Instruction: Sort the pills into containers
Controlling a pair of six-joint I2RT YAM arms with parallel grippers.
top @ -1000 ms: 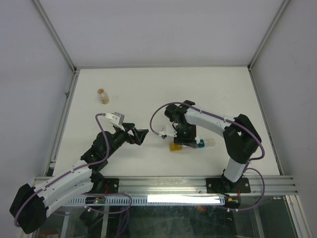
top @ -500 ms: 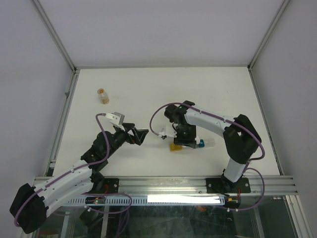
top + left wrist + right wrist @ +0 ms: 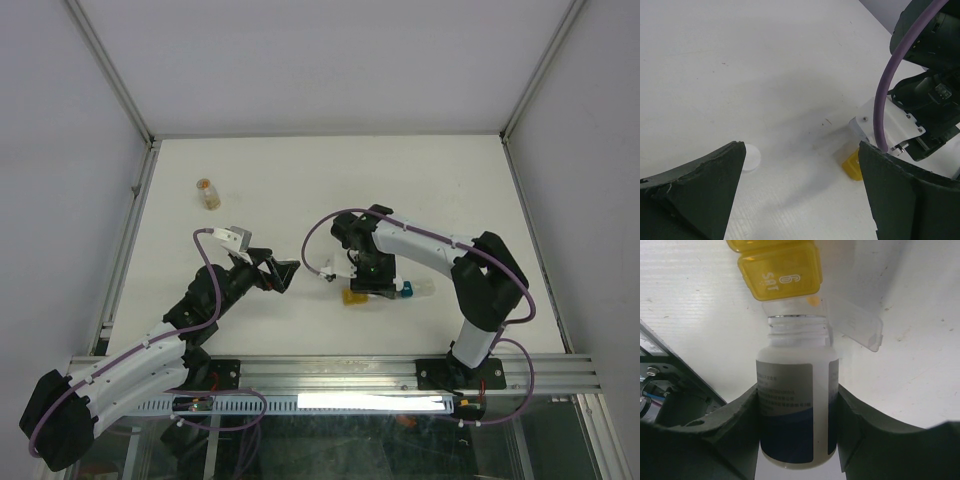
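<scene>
Containers (image 3: 780, 270) run off the top edge beyond the uncapped bottle (image 3: 796, 415) gripped by the right hand (image 3: 797, 396); left hand (image 3: 801, 186) open.

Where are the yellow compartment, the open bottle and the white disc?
yellow compartment (image 3: 780, 272), right wrist view, its lid.
open bottle (image 3: 792, 407), right wrist view, its label.
white disc (image 3: 752, 156), left wrist view, its top face.

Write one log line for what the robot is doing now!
right gripper shut on open bottle | bottle mouth at containers, beside yellow SAT lid | left gripper open, empty | white cap on table
</scene>
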